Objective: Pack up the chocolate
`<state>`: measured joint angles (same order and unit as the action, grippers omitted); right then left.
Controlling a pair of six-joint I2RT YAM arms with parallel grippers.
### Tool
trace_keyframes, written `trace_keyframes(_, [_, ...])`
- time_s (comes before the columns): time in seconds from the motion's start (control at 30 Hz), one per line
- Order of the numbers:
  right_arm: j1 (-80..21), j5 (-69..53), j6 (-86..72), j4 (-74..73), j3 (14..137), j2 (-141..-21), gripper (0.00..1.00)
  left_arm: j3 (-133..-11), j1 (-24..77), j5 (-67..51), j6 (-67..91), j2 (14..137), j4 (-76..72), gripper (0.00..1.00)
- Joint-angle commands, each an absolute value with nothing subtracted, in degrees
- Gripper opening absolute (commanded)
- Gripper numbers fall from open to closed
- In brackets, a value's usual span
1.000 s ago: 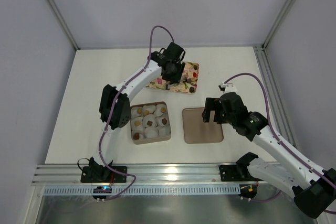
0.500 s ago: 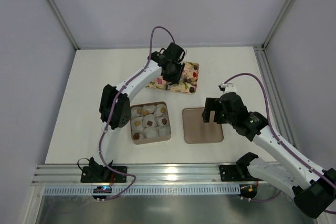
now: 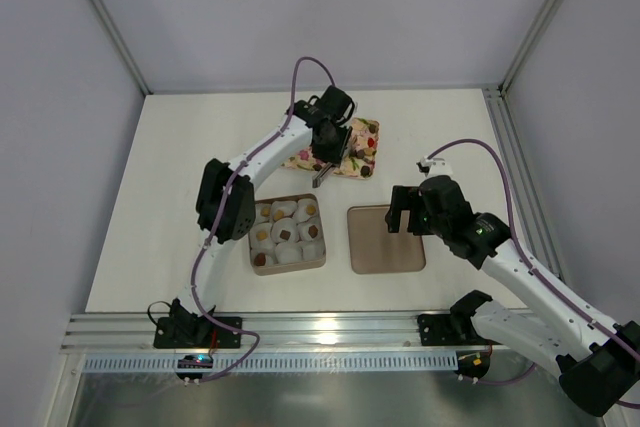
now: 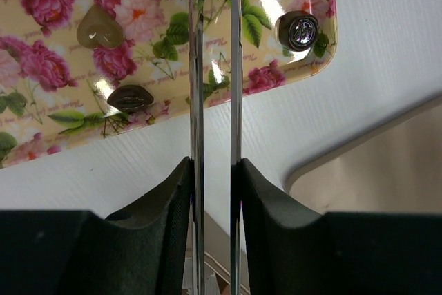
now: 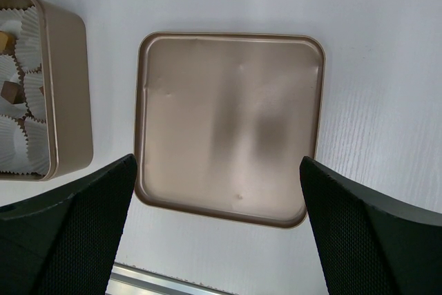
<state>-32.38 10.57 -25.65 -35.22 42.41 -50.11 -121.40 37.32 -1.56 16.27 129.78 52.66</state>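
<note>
Chocolate point(image 4: 99, 27) — tan heart, dark oval — on floral tray point(image 4: 41, 132)

The flat rectangular cream tray point(image 4: 166, 88) shows pink roses and green leaves (with what may be faint script), its heart-shaped chocolate point(image 4: 99, 29) tan, its oval chocolate point(image 4: 130, 98) dark brown.

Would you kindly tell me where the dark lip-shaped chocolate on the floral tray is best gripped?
Probably across its narrow middle, from above: the lip-shaped chocolate lies flat on the floral tray, wide sideways, with bare tray along both long edges.
</note>
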Motion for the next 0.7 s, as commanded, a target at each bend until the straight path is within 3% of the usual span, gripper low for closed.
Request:
trace_keyframes(0.0, [-32.08,10.90,-25.49,-33.84,42.45,-49.66,1.00,-123.66,37.35,-1.50,15.82,128.32,53.70,0.31])
trace_keyframes(0.43, [-31.99,10.46,-25.58,-33.66,42.80,-49.92,1.00,-125.33,37.35,1.93,15.12,125.60,55.46,0.29])
trace_keyframes(0.67, [-31.99,10.55,-25.58,-33.75,42.80,-49.92,1.00,-127.97,37.35,1.85,14.41,126.47,58.70,0.33])
